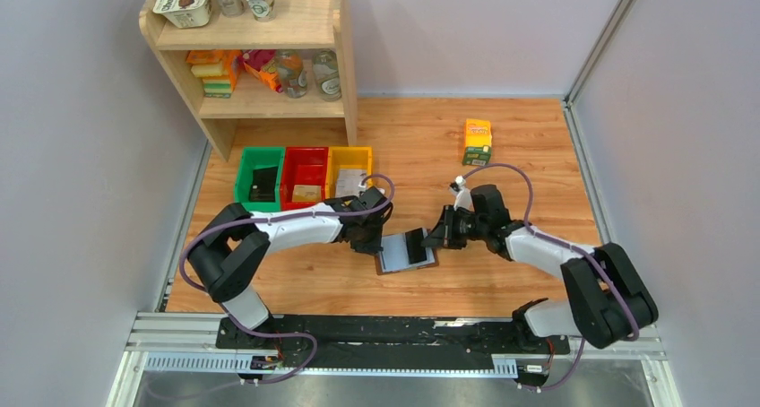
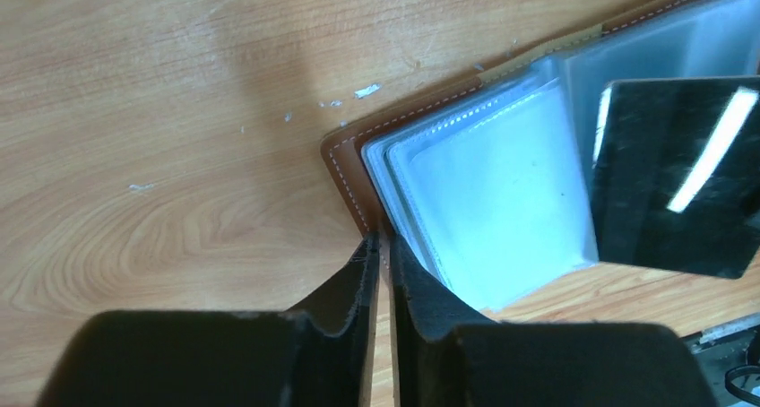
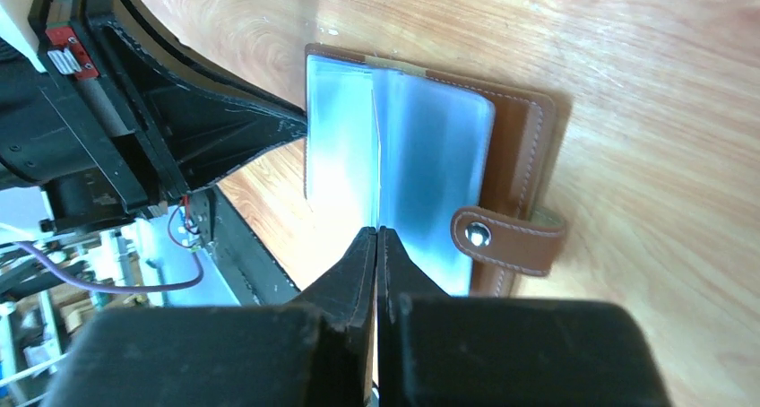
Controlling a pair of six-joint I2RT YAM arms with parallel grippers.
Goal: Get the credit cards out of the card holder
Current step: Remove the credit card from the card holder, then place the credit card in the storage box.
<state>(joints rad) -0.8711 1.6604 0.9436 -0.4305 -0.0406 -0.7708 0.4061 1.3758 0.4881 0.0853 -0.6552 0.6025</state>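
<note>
One card holder (image 1: 392,256) lies open flat; long axis runs left-right.

Card holder (image 1: 391,253): small brown leather wallet with pale stitching, lying open and flat on the wooden table (image 1: 502,156), cover side down. The clear sleeves (image 2: 488,210) are pale grey-blue, stacked and fanned slightly at the corner (their contents cannot be made out). The clasp tab (image 3: 507,238) is unfastened and juts past the cover's edge, with its metal snap (image 3: 478,235) facing up.

Credit card (image 2: 672,174): one seen, dark and glossy. It is out of the sleeves and tilted over the holder's inner page, one edge reaching past the holder's border.
</note>
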